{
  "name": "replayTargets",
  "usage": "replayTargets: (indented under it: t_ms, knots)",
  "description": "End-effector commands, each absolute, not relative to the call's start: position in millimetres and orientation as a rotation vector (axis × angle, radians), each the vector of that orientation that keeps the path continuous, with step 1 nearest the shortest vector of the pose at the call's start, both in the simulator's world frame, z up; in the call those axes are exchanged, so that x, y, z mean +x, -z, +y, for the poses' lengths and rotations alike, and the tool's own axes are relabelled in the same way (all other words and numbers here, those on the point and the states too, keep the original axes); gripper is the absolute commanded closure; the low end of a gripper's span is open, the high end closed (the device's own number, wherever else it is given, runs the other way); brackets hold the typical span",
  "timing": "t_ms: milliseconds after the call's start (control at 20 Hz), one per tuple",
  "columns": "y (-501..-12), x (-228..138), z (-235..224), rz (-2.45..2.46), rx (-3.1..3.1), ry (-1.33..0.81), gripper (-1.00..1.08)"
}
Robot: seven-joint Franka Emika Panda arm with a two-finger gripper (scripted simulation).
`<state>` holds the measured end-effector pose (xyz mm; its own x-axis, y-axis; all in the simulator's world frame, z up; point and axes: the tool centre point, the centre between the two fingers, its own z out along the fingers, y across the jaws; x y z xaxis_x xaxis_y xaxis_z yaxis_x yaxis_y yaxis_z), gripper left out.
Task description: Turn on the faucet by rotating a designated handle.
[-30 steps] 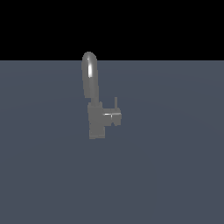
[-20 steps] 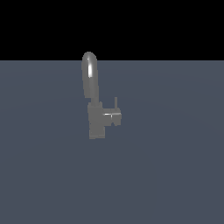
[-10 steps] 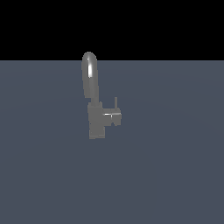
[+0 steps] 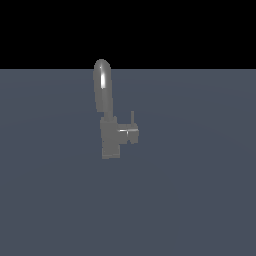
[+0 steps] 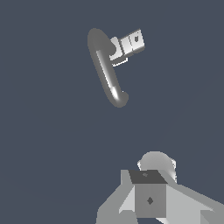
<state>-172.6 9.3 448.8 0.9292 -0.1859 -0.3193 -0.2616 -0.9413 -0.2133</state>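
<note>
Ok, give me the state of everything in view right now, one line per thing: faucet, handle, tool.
faucet: upright on the grey surface, nothing touching it.
spout: tall arch rising from the boxy body, free.
handle: stub pointing to the exterior view's right, thin pin standing up at its end, not gripped.
tool: fingertips not visible in either view, so open or shut cannot be told; apart from the faucet.
</note>
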Motion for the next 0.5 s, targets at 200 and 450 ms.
replayTargets:
  t_ms: [200, 450]
  knots:
    - [-429, -137, 6, 0.457, -2.704, -0.559, 1.08]
    - [-411, -111, 2, 0.547, -2.594, -0.651, 1.08]
